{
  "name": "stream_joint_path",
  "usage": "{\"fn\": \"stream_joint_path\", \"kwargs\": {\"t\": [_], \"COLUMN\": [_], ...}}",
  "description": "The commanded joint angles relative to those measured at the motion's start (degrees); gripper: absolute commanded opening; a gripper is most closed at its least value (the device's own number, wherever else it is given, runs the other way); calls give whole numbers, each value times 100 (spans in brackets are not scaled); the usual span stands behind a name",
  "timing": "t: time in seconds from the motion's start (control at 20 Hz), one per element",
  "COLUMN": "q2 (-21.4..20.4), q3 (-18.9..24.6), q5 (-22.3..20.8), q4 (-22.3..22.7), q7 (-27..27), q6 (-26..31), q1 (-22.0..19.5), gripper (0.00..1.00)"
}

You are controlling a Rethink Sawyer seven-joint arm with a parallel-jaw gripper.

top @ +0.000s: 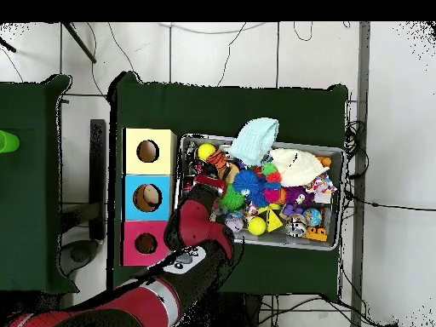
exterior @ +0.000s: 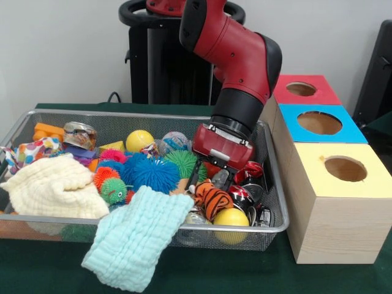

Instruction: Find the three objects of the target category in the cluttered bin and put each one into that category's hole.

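Observation:
My gripper (exterior: 207, 182) reaches down into the right part of the wire bin (exterior: 277, 228), open, with its tips just above an orange tiger-striped plush (exterior: 212, 199). Nothing is held between them. A blue spiky ball (exterior: 153, 173) and a green spiky ball (exterior: 181, 162) lie to its left in the front view. Shiny red-and-black toys (exterior: 250, 174) lie to its right in the front view. One yellow ball (exterior: 139, 139) sits at the back and another (exterior: 231, 218) at the front rim. In the overhead view the gripper (top: 208, 178) is at the bin's box-side end.
Three wooden boxes with holes stand beside the bin: red (exterior: 301, 89), blue (exterior: 320, 122), yellow (exterior: 345, 168). A light-blue cloth (exterior: 139, 236) hangs over the front rim. A cream cloth (exterior: 55, 190) covers the left end. A tin (exterior: 79, 135) and orange blocks (exterior: 49, 130) lie at the back left.

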Motion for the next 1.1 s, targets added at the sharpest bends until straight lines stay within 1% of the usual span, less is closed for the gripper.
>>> {"fn": "stream_joint_path", "kwargs": {"t": [0.05,0.3,0.85,0.9,1.1], "q2": [228,206,262,264,259], "q3": [416,402,349,348,353], "q5": [80,32,105,110,64], "q4": [-716,-670,-638,-635,-660], "q7": [498,553,601,606,608], "q6": [-20,-59,-219,-230,-223], "q1": [-105,-115,-82,-81,-100], "gripper": [100,100,100,0,0]}}
